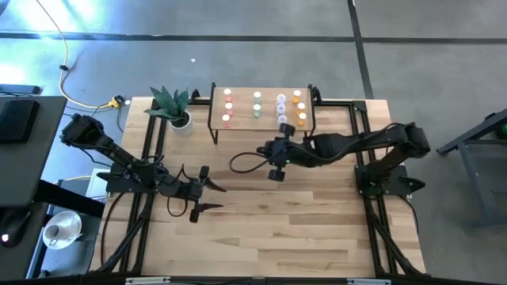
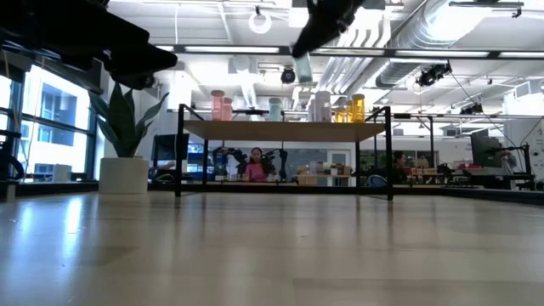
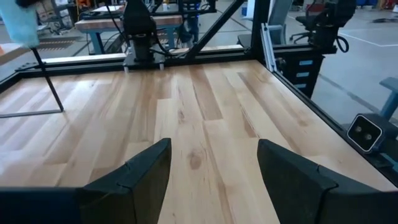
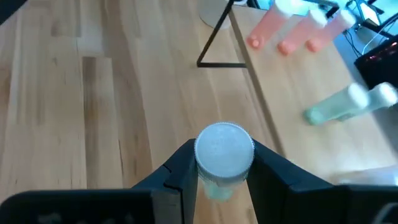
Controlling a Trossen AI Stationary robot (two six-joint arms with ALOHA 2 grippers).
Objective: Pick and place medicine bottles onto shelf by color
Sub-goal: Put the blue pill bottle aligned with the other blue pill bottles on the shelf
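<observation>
My right gripper hovers over the table just in front of the shelf, shut on a pale green bottle with a white cap. In the low view the bottle hangs high above the shelf board. On the shelf stand pink, green, white and orange bottles in columns. My left gripper is open and empty above the table's left middle, and also shows in the left wrist view. My right gripper pinches the green bottle between its two fingers at its top end, on the sides of the white cap. The fingers come from above, slanting down. The bottle hangs below them, slightly tilted, lifted clear of table and shelf.
A potted plant stands at the shelf's left end. A black cable loop hangs from my right arm above the table in front of the shelf. Black frame rails run along both table sides. Bare wood lies toward the near edge.
</observation>
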